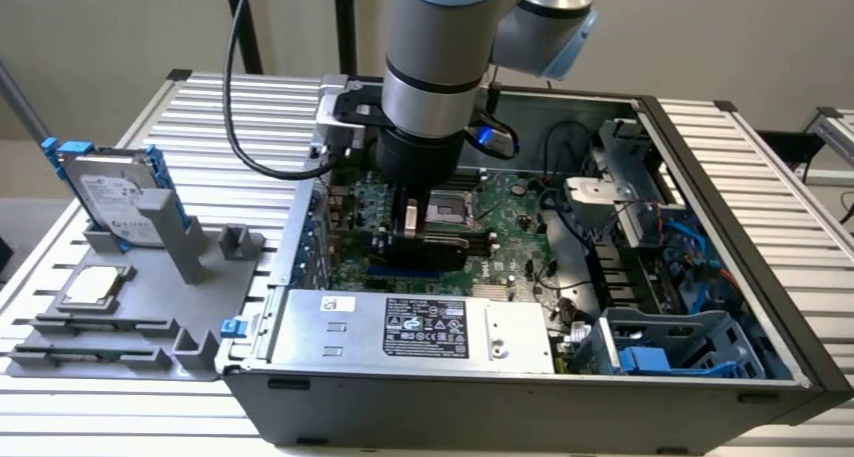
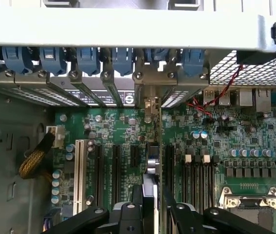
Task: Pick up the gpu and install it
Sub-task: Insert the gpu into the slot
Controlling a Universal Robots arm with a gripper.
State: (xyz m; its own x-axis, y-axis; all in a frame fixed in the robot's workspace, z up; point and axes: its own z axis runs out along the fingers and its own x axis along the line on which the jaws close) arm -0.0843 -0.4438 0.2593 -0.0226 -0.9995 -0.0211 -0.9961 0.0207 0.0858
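Note:
In the wrist view the gpu [image 2: 150, 161] appears edge-on as a thin card standing upright over the green motherboard [image 2: 215, 141]. It lines up with the expansion slots, and its silver bracket end [image 2: 149, 103] reaches the rear slot openings of the case. My gripper [image 2: 150, 214] is shut on the card, with a black finger [image 2: 128, 217] on either side. In the exterior view the gripper [image 1: 416, 217] is lowered inside the open computer case [image 1: 534, 397]. The dark card [image 1: 424, 245] sits just under it, close above the motherboard [image 1: 514, 202].
A row of blue slot clips [image 2: 86, 58] lines the case's rear wall. The CPU socket [image 2: 252, 204] lies beside the slots. The power supply [image 1: 414, 327] and a blue drive cage [image 1: 667, 347] fill the case's near side. A hard drive [image 1: 114, 192] stands in a grey holder outside.

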